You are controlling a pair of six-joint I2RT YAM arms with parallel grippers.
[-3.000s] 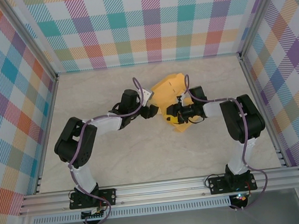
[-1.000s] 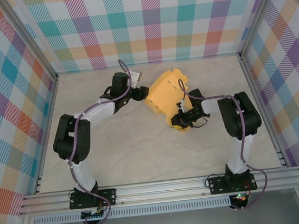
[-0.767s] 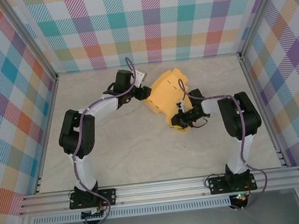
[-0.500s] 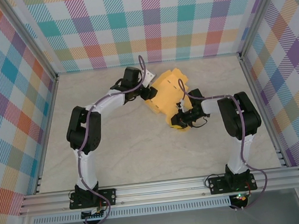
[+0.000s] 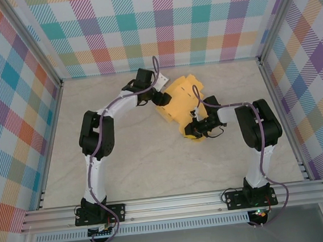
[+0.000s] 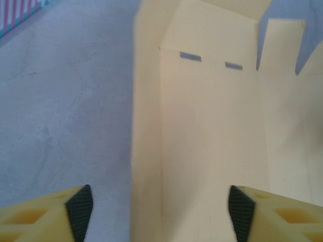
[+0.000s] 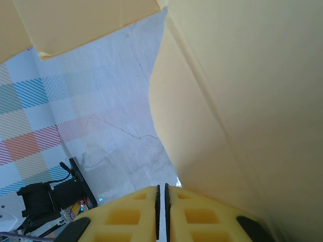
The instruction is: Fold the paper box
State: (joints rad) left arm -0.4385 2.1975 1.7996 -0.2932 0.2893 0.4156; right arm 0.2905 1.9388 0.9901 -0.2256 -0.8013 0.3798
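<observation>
The paper box (image 5: pixel 180 103) is a yellow-orange card sheet, partly folded, lying at the middle back of the table. My left gripper (image 5: pixel 162 98) is at its far-left edge. In the left wrist view that gripper (image 6: pixel 160 214) stands open, straddling a folded side strip and the main panel of the box (image 6: pixel 212 141), which has two small slots near its far end. My right gripper (image 5: pixel 191 130) sits at the box's near corner. Its fingers (image 7: pixel 126 217) are pressed together, and a curved card wall (image 7: pixel 252 75) rises just to their right.
The pale marble table (image 5: pixel 154 167) is fenced by metal rails on the left (image 5: pixel 52 143), right (image 5: pixel 281 115) and near side (image 5: pixel 175 202), with plaid walls behind them. Both arm bases are bolted to the near rail.
My left arm has swung right, bringing its gripper from the table beside the box onto the box's far-left edge. The right gripper and the box have barely moved in the last second.
</observation>
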